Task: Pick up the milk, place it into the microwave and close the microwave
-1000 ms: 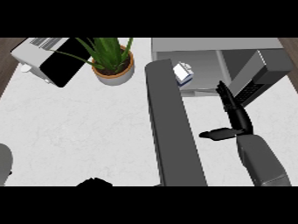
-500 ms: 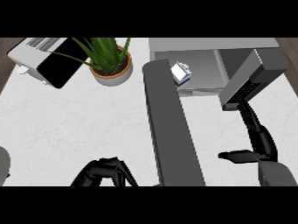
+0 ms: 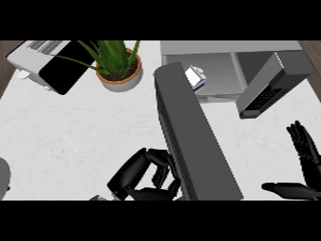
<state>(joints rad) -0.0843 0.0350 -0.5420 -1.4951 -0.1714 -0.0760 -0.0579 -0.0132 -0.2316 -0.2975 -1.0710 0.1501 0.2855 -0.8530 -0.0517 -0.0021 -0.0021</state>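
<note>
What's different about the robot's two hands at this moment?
The left hand has curled fingers; the right hand has straight ones, pointing away from the robot. The left hand sits beside the near end of the open microwave door; the right hand is out at the right side of the counter, apart from the door. Both are black, and neither holds the milk, which stands inside the microwave.

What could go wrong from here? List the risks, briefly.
1. The milk stands at the front edge of the microwave, near the hinge side. The open door may clip or tip it when swung shut.
2. The left hand sits by the door's free end with its fingers curled, so it may slide off when pushing.
3. The potted plant stands just left of the door, where the left arm could brush it.
</note>
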